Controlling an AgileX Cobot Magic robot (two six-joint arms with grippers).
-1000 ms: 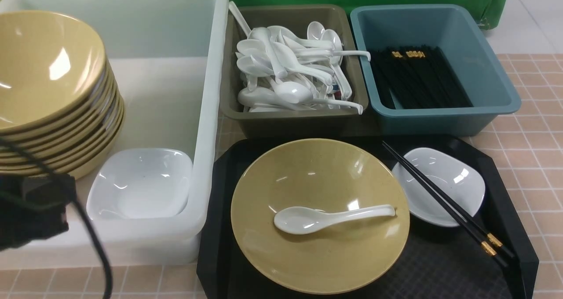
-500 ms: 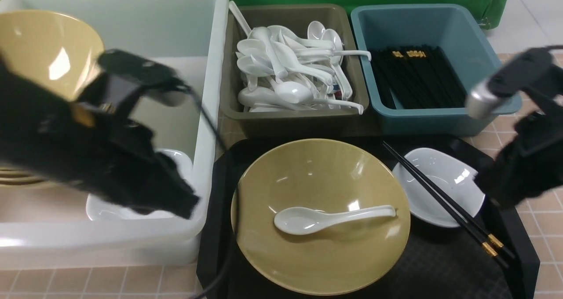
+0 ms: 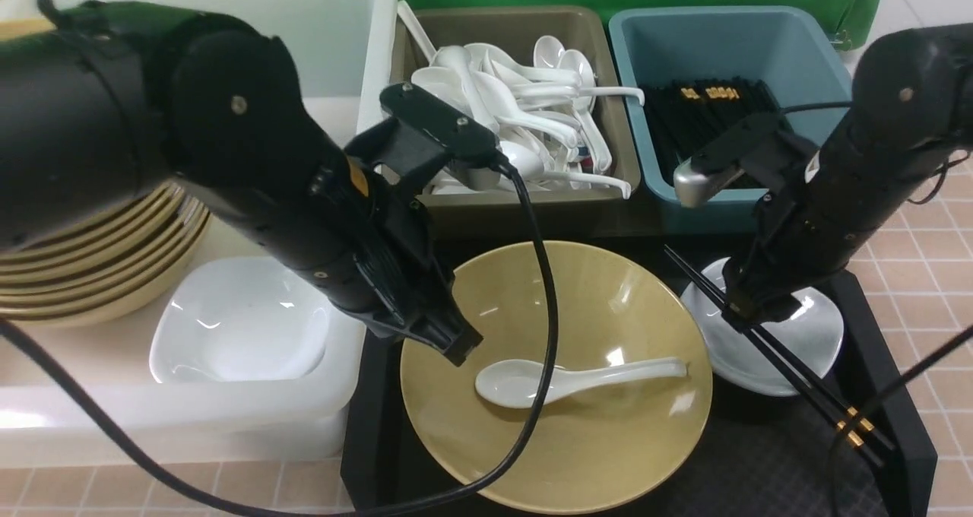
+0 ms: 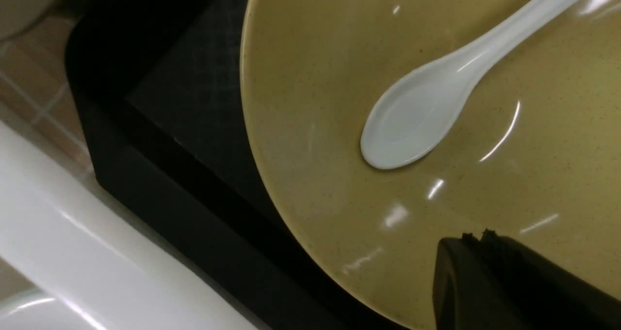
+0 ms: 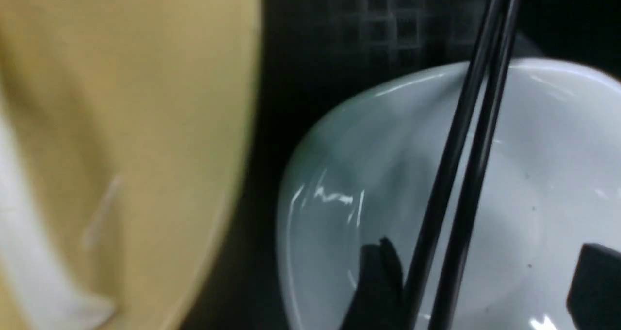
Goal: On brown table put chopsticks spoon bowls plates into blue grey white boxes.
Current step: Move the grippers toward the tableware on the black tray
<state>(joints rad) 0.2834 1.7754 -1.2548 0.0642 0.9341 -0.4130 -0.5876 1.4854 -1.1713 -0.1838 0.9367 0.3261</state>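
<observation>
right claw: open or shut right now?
Open: in its wrist view the right claw has its fingers apart, both chopsticks between them.

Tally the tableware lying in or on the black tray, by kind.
Yellow bowl: 1
White spoon: 1
White plate: 1
Black chopsticks: 2
Total: 5

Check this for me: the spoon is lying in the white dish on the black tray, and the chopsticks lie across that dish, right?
Not quite: the front view shows the spoon in the yellow bowl.
</observation>
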